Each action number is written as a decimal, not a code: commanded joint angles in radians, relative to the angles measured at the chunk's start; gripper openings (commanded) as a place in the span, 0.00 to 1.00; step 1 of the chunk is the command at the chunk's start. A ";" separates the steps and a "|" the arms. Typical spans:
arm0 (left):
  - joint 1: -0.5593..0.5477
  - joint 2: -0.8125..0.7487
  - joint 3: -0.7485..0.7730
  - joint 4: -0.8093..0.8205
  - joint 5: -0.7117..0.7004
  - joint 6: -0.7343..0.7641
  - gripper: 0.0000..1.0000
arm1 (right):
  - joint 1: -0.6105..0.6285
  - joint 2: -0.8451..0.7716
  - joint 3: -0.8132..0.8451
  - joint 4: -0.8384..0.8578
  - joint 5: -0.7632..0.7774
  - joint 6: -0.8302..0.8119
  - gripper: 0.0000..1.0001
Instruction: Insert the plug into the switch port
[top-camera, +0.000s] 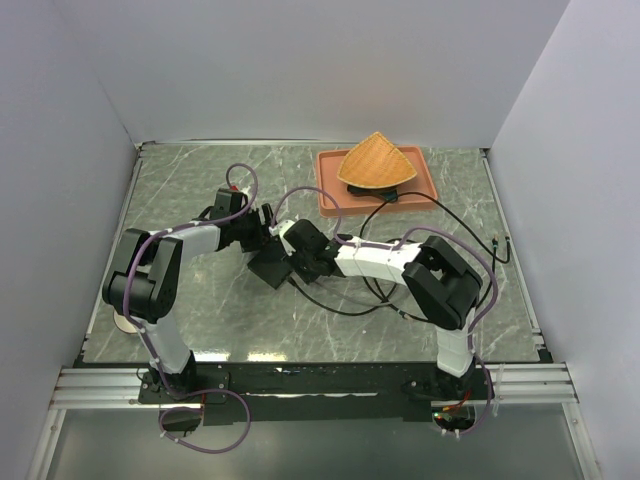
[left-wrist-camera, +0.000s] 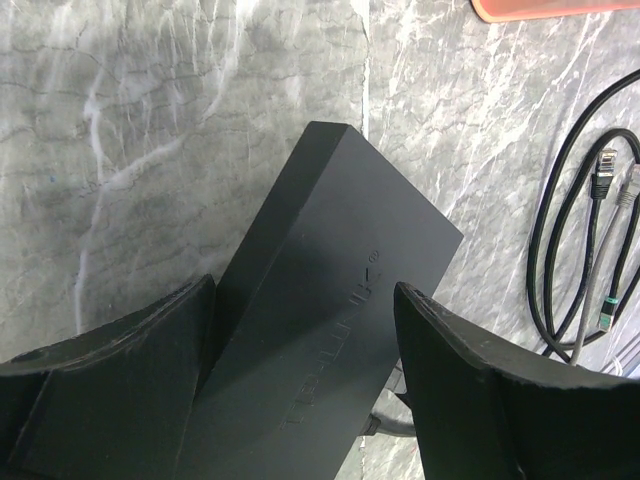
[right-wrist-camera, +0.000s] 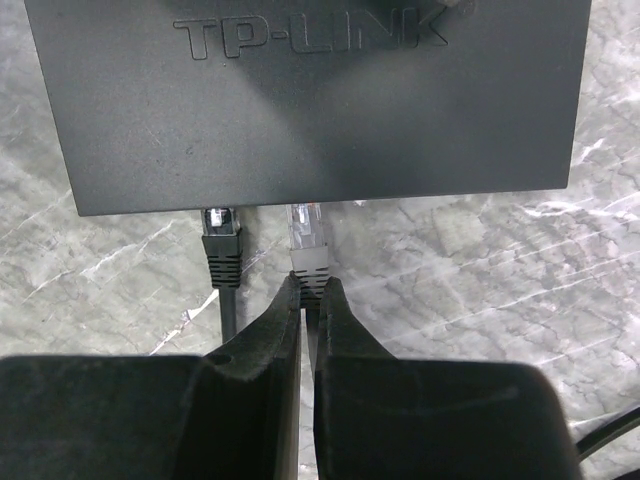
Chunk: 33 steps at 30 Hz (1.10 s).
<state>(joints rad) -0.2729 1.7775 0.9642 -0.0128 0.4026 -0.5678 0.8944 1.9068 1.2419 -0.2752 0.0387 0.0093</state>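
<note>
The switch is a flat matte-black box (right-wrist-camera: 320, 100) marked TP-LINK, lying mid-table (top-camera: 270, 268). My right gripper (right-wrist-camera: 310, 285) is shut on the grey boot of a clear plug (right-wrist-camera: 308, 228). The plug's tip meets the box's near long edge; the switch port there is hidden under that edge. A black plug (right-wrist-camera: 222, 238) sits at the same edge just to its left. My left gripper (left-wrist-camera: 302, 290) straddles the box (left-wrist-camera: 340, 280) across its width, both fingertips against it. In the top view the left gripper (top-camera: 258, 230) and right gripper (top-camera: 298, 262) flank the box.
A terracotta tray (top-camera: 330, 195) stands at the back right with a wooden fan-shaped piece (top-camera: 375, 162) on it. Loose black and grey cables (left-wrist-camera: 560, 240) with spare plugs (left-wrist-camera: 604, 170) lie right of the box, and more cable (top-camera: 460, 215) trails toward the tray.
</note>
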 joint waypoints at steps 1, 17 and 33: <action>-0.026 0.008 0.002 -0.053 0.073 -0.012 0.77 | -0.009 -0.011 0.028 0.180 0.052 0.032 0.00; -0.028 0.025 -0.004 -0.058 0.127 0.008 0.70 | -0.008 0.011 0.005 0.301 0.010 0.047 0.00; -0.031 0.036 -0.007 -0.067 0.162 0.022 0.66 | -0.015 0.046 0.087 0.341 0.024 0.047 0.00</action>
<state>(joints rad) -0.2691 1.7863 0.9642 0.0025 0.4026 -0.5297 0.8932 1.9347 1.2304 -0.2062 0.0402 0.0402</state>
